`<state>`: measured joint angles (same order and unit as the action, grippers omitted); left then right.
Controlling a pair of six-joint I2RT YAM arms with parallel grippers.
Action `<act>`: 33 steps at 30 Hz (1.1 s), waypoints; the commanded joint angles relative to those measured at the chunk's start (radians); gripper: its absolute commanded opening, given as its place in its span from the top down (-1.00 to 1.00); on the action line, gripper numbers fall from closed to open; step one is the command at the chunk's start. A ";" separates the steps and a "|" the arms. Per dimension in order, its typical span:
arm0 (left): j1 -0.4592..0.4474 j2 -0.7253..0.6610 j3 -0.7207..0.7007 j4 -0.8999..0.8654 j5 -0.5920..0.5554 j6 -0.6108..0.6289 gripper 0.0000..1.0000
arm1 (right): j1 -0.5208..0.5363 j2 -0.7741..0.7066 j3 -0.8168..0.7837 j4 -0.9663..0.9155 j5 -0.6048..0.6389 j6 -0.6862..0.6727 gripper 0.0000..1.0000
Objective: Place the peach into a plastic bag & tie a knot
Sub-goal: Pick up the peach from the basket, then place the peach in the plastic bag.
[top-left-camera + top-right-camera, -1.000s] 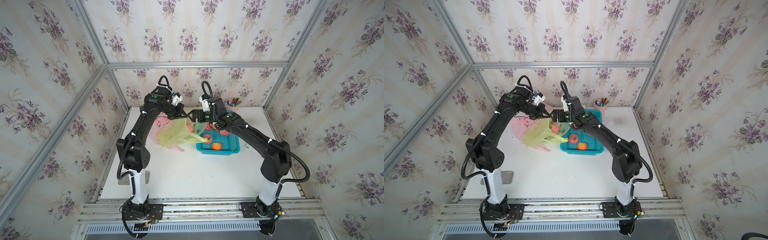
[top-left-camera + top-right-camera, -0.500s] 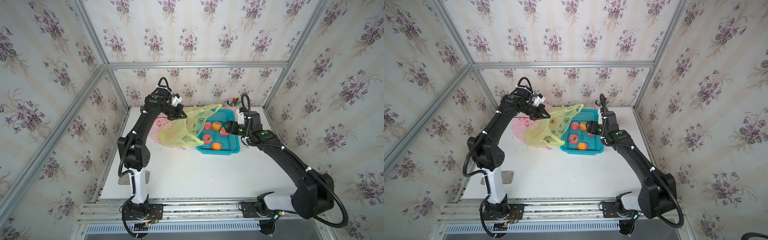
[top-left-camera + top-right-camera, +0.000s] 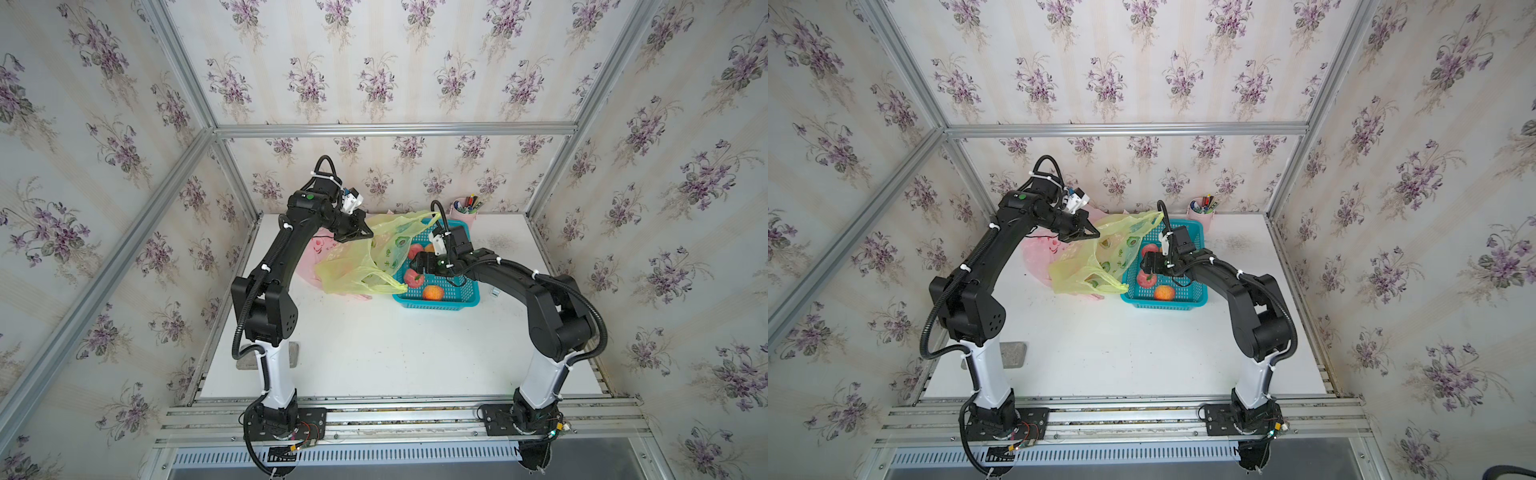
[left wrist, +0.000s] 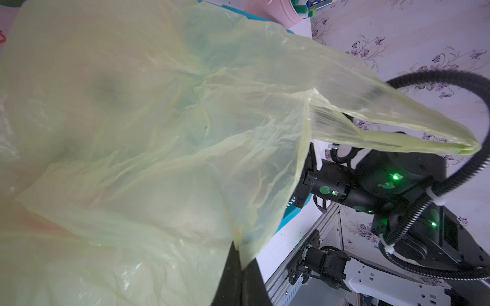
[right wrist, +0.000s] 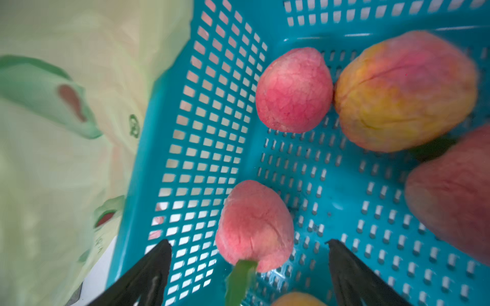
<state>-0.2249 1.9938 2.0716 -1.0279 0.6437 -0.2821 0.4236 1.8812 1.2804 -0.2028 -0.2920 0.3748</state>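
A thin yellow plastic bag (image 3: 361, 266) (image 3: 1088, 266) slumps on the table left of the teal basket (image 3: 457, 305). My left gripper (image 3: 368, 235) (image 4: 240, 249) is shut on the bag's rim (image 4: 159, 132) and holds it raised. Its free handle sticks out over the basket. My right gripper (image 3: 415, 266) (image 5: 248, 242) is open, low inside the basket (image 5: 212, 132). A pink peach (image 5: 254, 225) (image 3: 413, 277) with a green leaf lies between its fingers, untouched. Whatever is inside the bag is hidden.
Several more peaches lie in the basket, among them a pink one (image 5: 294, 90) and an orange one (image 5: 403, 90). A pink bag (image 3: 309, 257) lies behind the yellow one. A pink pen cup (image 3: 467, 210) stands at the back wall.
My right gripper left the bag's mouth, swung out to the right, then came back down over the basket's peaches. The left gripper kept its hold and the bag's free handle lifted.
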 commanded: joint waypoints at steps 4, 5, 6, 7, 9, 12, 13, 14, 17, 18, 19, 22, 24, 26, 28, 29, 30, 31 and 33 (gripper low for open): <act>-0.001 -0.007 -0.008 0.012 0.002 0.007 1.00 | 0.025 0.080 0.027 0.029 -0.013 0.015 -0.73; -0.001 -0.009 -0.008 0.012 0.002 0.008 1.00 | 0.028 0.083 0.024 0.034 -0.013 0.017 -0.70; -0.001 -0.009 -0.008 0.012 0.002 0.008 1.00 | 0.032 0.089 0.022 0.038 -0.014 0.019 -0.67; -0.001 -0.010 -0.008 0.012 0.003 0.009 1.00 | 0.035 0.094 0.022 0.041 -0.019 0.021 -0.62; 0.000 -0.010 -0.010 0.012 0.000 0.009 1.00 | 0.040 0.098 0.018 0.049 -0.025 0.024 -0.54; 0.001 -0.010 -0.014 0.012 0.002 0.008 1.00 | 0.042 0.090 0.009 0.056 -0.023 0.029 -0.38; 0.001 -0.010 -0.015 0.012 0.002 0.009 1.00 | 0.041 0.083 0.003 0.059 -0.018 0.028 -0.32; 0.001 -0.008 -0.014 0.012 0.002 0.008 1.00 | 0.042 0.070 -0.005 0.061 -0.009 0.029 -0.27; 0.001 -0.008 -0.015 0.012 0.002 0.010 1.00 | 0.036 0.011 -0.032 0.061 0.023 0.026 -0.19; 0.001 -0.009 -0.017 0.012 0.002 0.009 1.00 | 0.033 -0.012 -0.045 0.062 0.029 0.026 -0.18; 0.001 -0.009 -0.016 0.012 0.000 0.009 1.00 | 0.027 -0.045 -0.060 0.065 0.036 0.028 -0.15; 0.005 -0.009 -0.015 0.011 -0.001 0.009 1.00 | 0.005 -0.140 -0.103 0.058 0.048 0.030 -0.13; 0.007 -0.007 -0.011 0.015 -0.002 0.006 1.00 | -0.010 -0.202 -0.131 0.044 0.060 0.024 -0.13; 0.007 -0.004 -0.005 0.018 0.002 0.001 1.00 | -0.033 -0.264 -0.158 0.019 0.073 0.017 -0.13; 0.008 0.002 0.002 0.021 0.003 -0.002 1.00 | -0.052 -0.331 -0.187 -0.002 0.090 0.009 -0.12; 0.008 0.003 0.003 0.021 0.004 -0.004 1.00 | -0.060 -0.370 -0.201 -0.016 0.099 0.004 -0.10; 0.008 0.005 0.004 0.022 0.006 -0.004 1.00 | -0.062 -0.406 -0.209 -0.030 0.107 -0.003 -0.09; 0.008 0.006 0.006 0.021 0.006 -0.005 1.00 | -0.061 -0.443 -0.212 -0.047 0.108 -0.012 -0.08; 0.007 0.006 0.008 0.021 0.007 -0.006 1.00 | -0.045 -0.515 -0.220 -0.053 0.079 -0.015 -0.04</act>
<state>-0.2173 1.9961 2.0708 -1.0229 0.6415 -0.2825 0.3653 1.4281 1.0645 -0.2295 -0.2020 0.3813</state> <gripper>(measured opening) 0.050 0.549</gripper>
